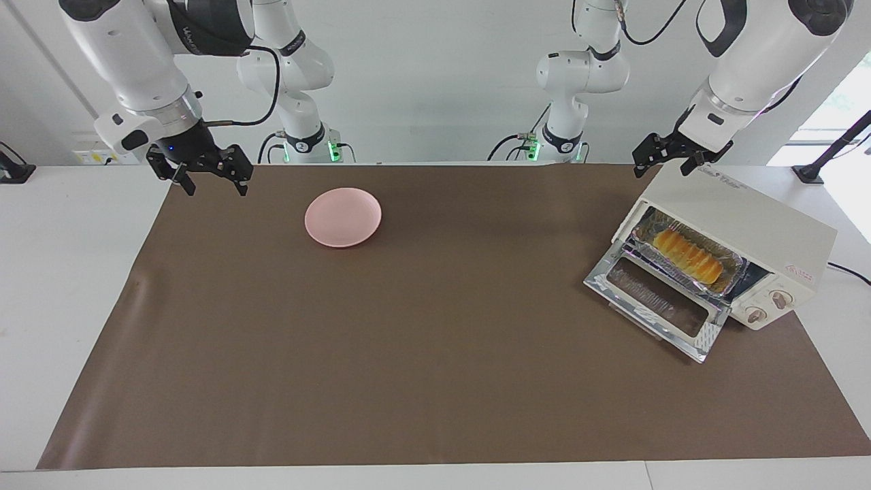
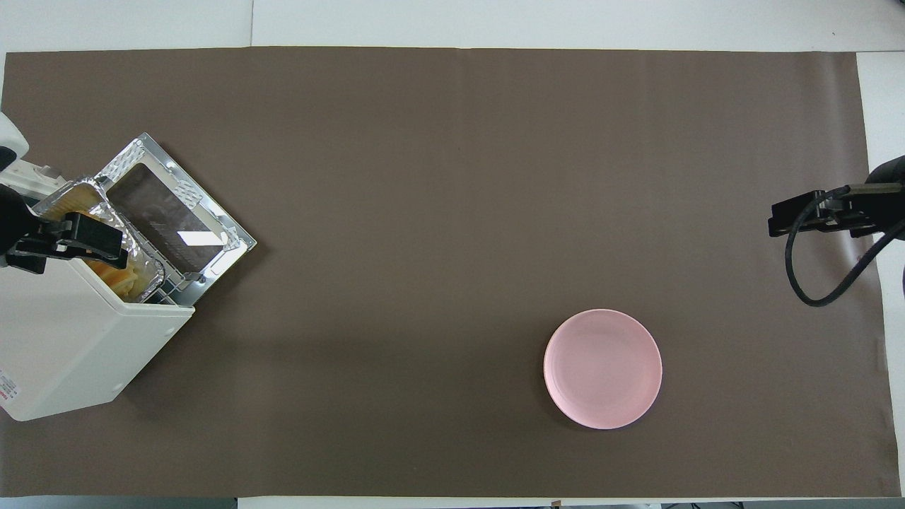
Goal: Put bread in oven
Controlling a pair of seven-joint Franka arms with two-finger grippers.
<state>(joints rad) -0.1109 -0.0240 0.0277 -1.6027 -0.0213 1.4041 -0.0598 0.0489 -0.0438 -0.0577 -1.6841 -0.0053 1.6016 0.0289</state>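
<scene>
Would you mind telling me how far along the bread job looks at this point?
Mostly done: the bread lies in a foil tray inside the oven. Nothing is in hand: the left gripper is over the oven and the right gripper waits open, away from the pink plate. The oven door is down, possibly left to shut.

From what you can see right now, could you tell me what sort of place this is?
Most likely a robotics lab staged as a kitchen counter: a brown mat covers a white table, with a toaster oven holding bread in a foil tray, plus a pink plate.
</scene>
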